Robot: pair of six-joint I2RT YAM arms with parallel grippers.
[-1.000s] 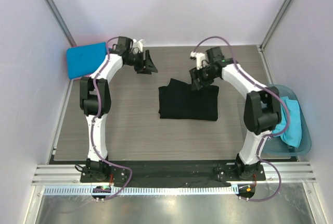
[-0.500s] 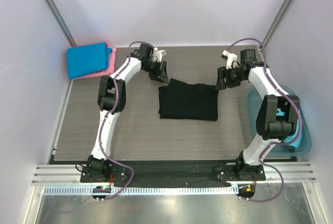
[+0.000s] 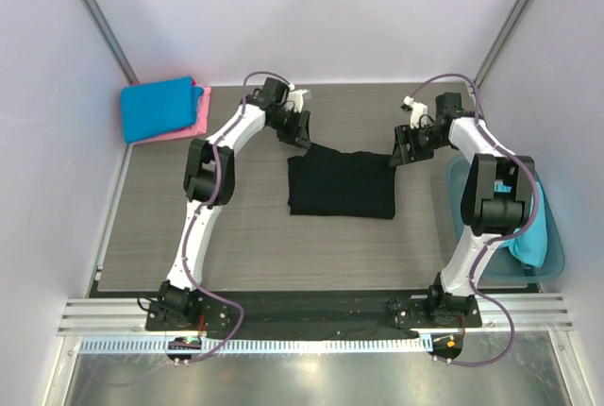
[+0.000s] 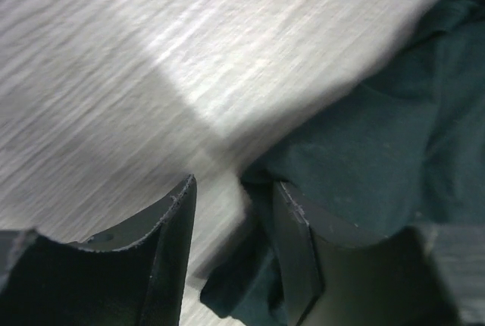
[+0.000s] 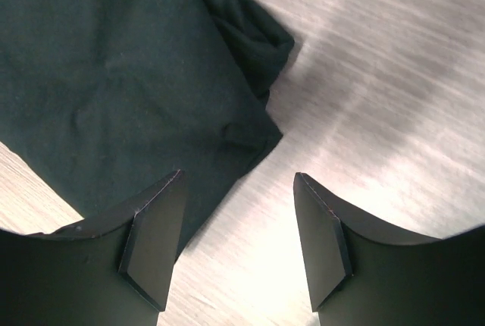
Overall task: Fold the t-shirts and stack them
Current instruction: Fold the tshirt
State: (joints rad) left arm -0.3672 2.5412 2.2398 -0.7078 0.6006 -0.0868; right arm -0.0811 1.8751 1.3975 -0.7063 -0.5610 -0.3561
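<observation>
Left jaws half open, right jaws wide, nothing gripped. Four shirts: black [image 3: 340,184], long axis left-right; blue [image 3: 156,109]; pink [image 3: 200,115]; turquoise [image 3: 530,236].

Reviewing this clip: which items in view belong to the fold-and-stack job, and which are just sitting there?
Part of the job:
- black t-shirt, mid-table
- blue t-shirt, folded, far left corner
- pink t-shirt, under the blue one
- turquoise t-shirt, in the tub

Just lying about:
- teal plastic tub
</observation>
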